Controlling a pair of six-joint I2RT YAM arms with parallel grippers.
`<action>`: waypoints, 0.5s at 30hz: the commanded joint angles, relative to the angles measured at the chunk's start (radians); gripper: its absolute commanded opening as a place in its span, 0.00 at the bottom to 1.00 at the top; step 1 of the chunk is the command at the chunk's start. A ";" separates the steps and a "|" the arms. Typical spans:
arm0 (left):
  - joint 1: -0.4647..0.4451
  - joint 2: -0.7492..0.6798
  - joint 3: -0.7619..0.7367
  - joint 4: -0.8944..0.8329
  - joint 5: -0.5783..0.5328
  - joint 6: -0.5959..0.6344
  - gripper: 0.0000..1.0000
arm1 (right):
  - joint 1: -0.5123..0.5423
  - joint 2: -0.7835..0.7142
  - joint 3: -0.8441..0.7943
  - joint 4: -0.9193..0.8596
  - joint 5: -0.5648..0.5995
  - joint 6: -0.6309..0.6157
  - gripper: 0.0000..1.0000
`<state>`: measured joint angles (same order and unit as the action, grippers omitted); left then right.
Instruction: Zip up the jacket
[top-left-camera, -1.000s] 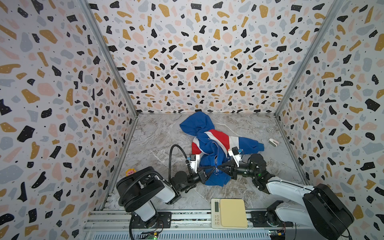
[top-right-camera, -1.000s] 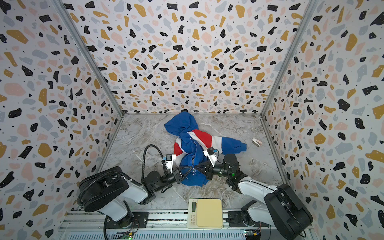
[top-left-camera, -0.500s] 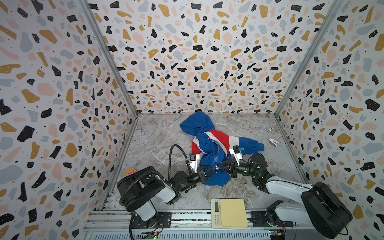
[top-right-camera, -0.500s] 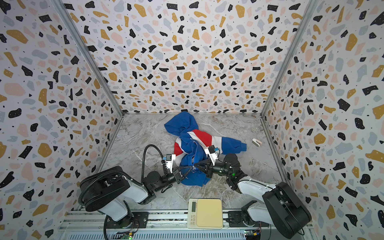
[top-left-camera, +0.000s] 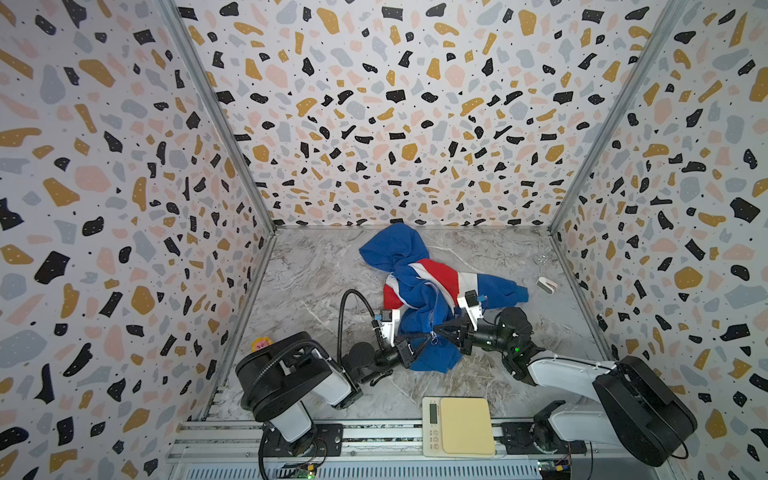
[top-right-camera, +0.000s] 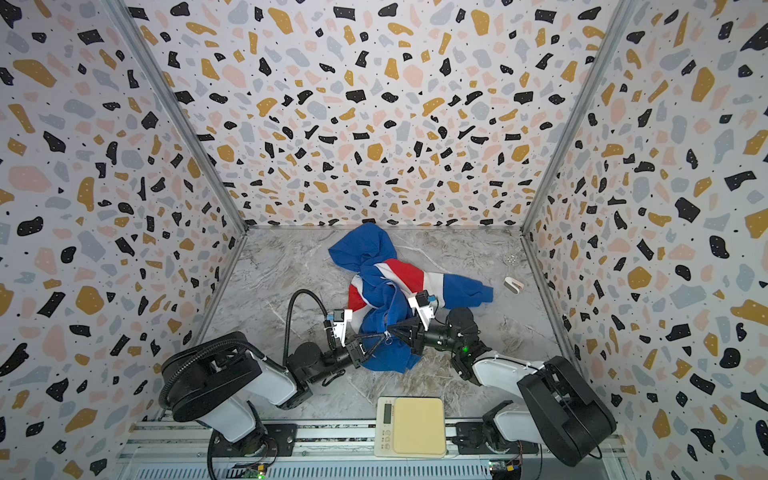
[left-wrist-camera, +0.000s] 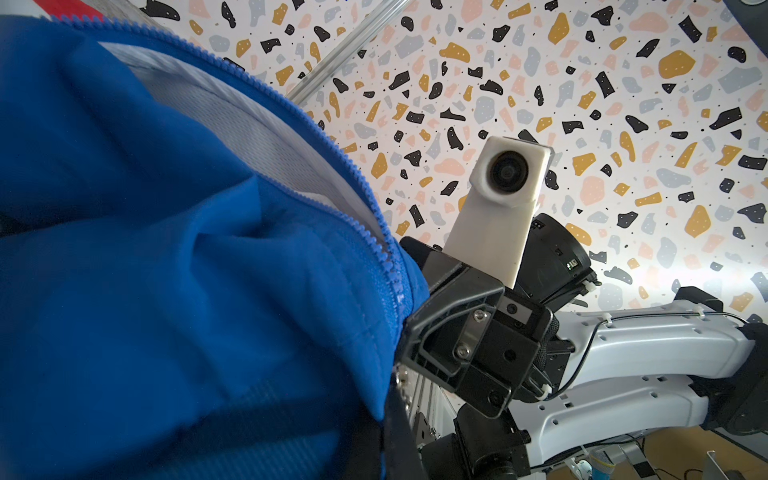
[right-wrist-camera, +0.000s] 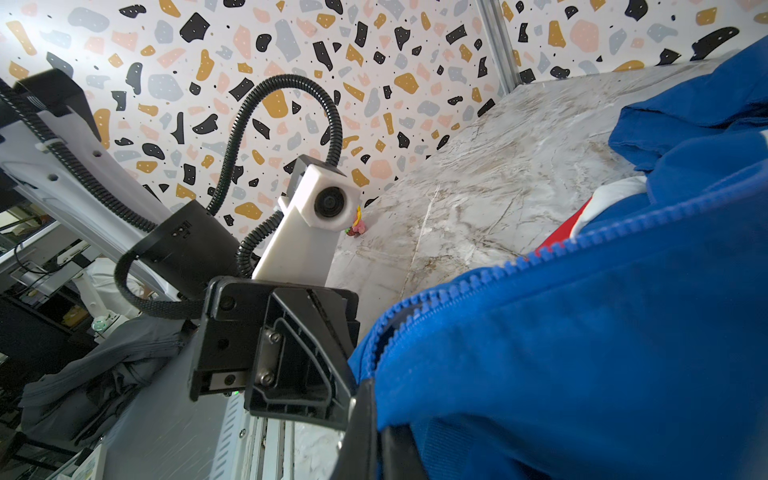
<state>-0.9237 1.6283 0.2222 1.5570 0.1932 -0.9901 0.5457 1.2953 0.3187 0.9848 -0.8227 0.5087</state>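
Blue jacket (top-left-camera: 419, 291) lies bunched on the marble table (top-left-camera: 316, 266), its near hem pinched beside the zipper (top-left-camera: 434, 309) by the left gripper (top-left-camera: 422, 345) and right gripper (top-left-camera: 441, 330), tips nearly meeting, open marble leftward.

Bright, even light; blurred wrist foregrounds

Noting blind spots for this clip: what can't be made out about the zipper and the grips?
- Zipper slider: too small in both top views, between the grippers.
- Left gripper fingertips: left wrist view, buried under the jacket.
- Right gripper fingertips: right wrist view, covered by blue fabric.
- Small white item: too small to identify.
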 joint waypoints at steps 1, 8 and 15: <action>0.000 -0.011 -0.007 0.106 0.020 0.001 0.00 | 0.010 -0.006 0.005 0.031 -0.004 -0.019 0.00; -0.001 -0.021 -0.007 0.099 0.023 0.001 0.00 | 0.009 -0.047 0.006 -0.015 0.053 -0.057 0.00; -0.001 -0.025 -0.026 0.106 0.022 -0.001 0.00 | 0.001 -0.116 -0.037 0.015 0.133 -0.088 0.00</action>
<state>-0.9241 1.6215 0.2142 1.5578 0.1993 -0.9924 0.5499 1.2205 0.2878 0.9722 -0.7303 0.4488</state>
